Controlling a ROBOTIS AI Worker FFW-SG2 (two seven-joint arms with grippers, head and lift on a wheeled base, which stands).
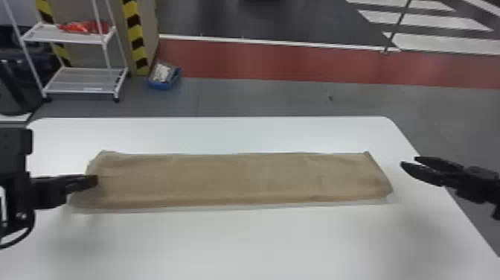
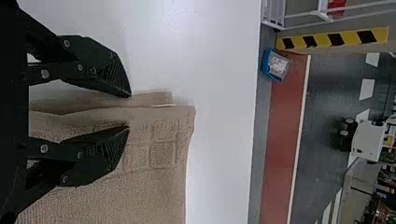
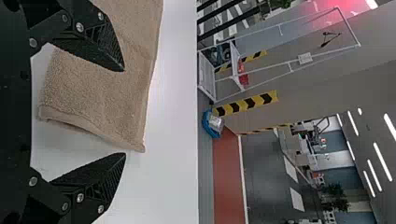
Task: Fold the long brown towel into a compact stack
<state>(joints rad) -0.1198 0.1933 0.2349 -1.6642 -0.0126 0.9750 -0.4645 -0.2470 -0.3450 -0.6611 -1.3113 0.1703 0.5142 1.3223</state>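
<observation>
The long brown towel [image 1: 238, 178] lies flat across the table as a wide strip. My left gripper [image 1: 95, 180] is over its left end; in the left wrist view the same gripper [image 2: 129, 112] stands open, its fingers on either side of the towel's end edge [image 2: 161, 135]. Whether it touches the cloth I cannot tell. Beyond the strip's right end, my right gripper [image 1: 408, 162] is parted with nothing between its tips. In the right wrist view the right gripper [image 3: 125, 112] has its spread fingers around the end of the towel [image 3: 98, 88], seen from above.
A white table [image 1: 238, 242] carries the towel, with bare surface in front of and behind it. On the floor past its far edge are a blue bin [image 1: 163, 76] and a white shelf rack [image 1: 80, 80] at the left.
</observation>
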